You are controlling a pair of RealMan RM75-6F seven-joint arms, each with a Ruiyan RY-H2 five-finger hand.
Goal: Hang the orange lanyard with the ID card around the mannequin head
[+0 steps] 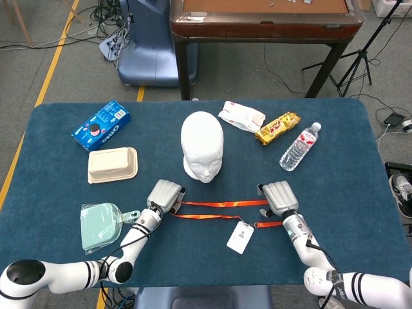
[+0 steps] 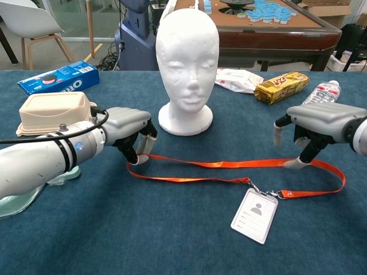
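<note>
Chest view shows the orange lanyard (image 2: 229, 164) lying flat on the desk (image 2: 172, 240), stretched between both hands: left robot hand (image 2: 133, 137) pinches its near end, right robot hand (image 2: 309, 134) hovers half-curled over the far loop, apparently holding nothing; mannequin head (image 2: 187, 63) stands beyond.

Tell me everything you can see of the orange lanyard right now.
The orange lanyard is a flat, thin, fabric-looking strap lying as a long, narrow loop on the blue table in front of the mannequin head. A metal clip on its near run holds a white ID card, which lies flat. The left hand pinches the loop's left end. The right hand hovers over the right end, one fingertip down at the far strand; a grip is not evident.
</note>
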